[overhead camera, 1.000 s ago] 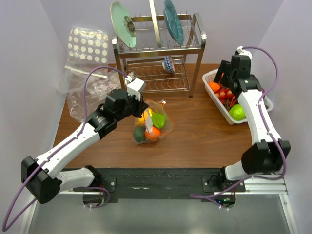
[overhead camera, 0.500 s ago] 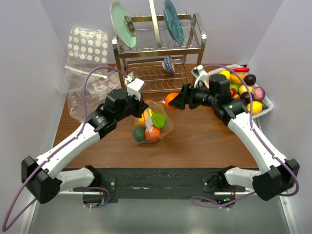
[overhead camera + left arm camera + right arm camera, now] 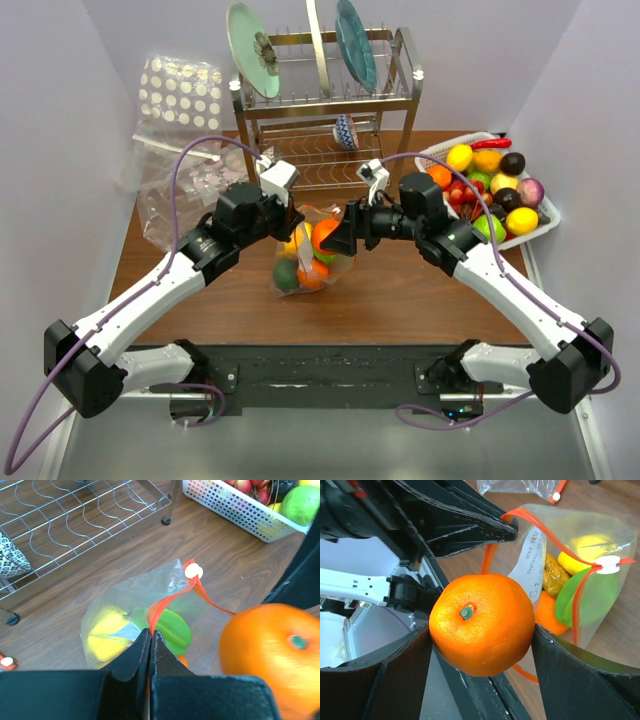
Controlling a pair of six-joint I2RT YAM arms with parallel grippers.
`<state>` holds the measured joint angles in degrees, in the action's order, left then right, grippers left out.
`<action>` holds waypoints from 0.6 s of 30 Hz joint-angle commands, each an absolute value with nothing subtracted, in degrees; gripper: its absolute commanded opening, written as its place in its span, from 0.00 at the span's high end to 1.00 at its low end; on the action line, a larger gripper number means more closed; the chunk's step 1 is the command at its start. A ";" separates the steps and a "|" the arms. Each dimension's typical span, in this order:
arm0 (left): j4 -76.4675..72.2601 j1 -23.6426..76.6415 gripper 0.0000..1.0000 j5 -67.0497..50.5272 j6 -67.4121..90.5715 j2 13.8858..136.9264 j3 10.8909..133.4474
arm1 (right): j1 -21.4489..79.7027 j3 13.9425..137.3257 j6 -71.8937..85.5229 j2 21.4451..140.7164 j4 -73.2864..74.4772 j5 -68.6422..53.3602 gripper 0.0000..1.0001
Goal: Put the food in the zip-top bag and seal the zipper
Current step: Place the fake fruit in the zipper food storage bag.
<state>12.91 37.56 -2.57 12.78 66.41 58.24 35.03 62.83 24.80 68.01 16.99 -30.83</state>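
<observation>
- Right tool (image 3: 339, 240) is clamping a toy orange (image 3: 482, 625), hovering just above the zip-top bag's (image 3: 615, 535) open mouth.
- Left tool (image 3: 150, 637) is pinching the bag's zipper (image 3: 165, 600) tight.

Bright, even, diffuse light from above; shadows on the table (image 3: 420, 290) are soft and short. Top view sharp throughout. Left wrist view: the near orange (image 3: 272, 655) is blurred (too close), and the zip-top bag (image 3: 135, 590) carries small white glints.
</observation>
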 commanded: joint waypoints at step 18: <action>10.63 37.26 1.00 -2.72 12.04 65.57 58.36 | 42.54 69.44 24.17 80.77 15.12 -6.59 0.19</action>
